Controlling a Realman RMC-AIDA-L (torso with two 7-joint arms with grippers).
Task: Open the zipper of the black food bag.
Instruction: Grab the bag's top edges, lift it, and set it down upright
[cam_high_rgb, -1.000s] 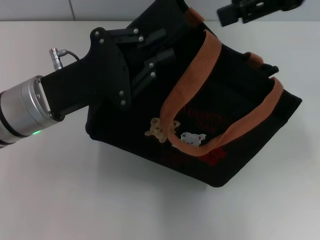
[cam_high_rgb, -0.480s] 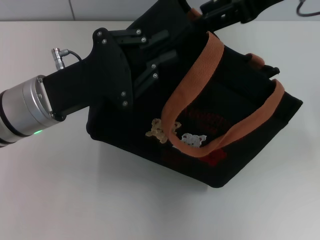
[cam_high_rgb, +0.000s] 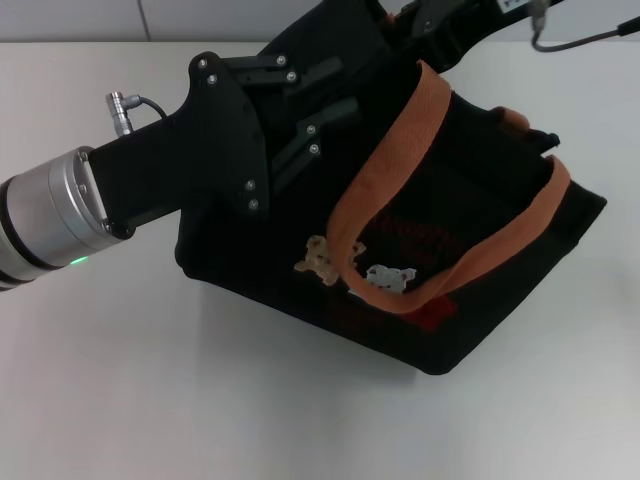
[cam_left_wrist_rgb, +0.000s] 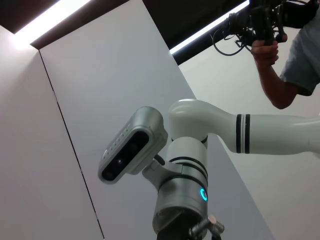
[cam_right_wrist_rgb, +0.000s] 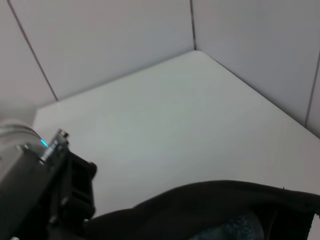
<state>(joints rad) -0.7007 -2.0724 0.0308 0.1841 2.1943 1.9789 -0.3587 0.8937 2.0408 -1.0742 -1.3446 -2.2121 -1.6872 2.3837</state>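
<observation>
The black food bag (cam_high_rgb: 470, 170) lies tilted on the white table, its bear pictures (cam_high_rgb: 320, 260) and red mark (cam_high_rgb: 430, 315) facing up. One looped orange-brown strap drapes across it. My left gripper (cam_high_rgb: 343, 86) rests on the bag's upper left part, black against black. At the bag's far top corner is my right gripper (cam_high_rgb: 425, 25), partly cut off by the picture's top edge. The right wrist view shows mostly the white table and walls, with the bag's dark rim (cam_right_wrist_rgb: 210, 200) and my left wrist (cam_right_wrist_rgb: 30, 165) at the bottom. I cannot make out the zipper in any view.
The white table (cam_high_rgb: 150, 400) extends in front and to the left of the bag, ending at a pale wall (cam_high_rgb: 70, 20) behind. The left wrist view looks upward at my right wrist camera (cam_left_wrist_rgb: 132, 145) and a person's hand (cam_left_wrist_rgb: 265, 50).
My right gripper has moved left and down from the top right until it sits at the bag's far top corner. The left gripper and bag have barely shifted.
</observation>
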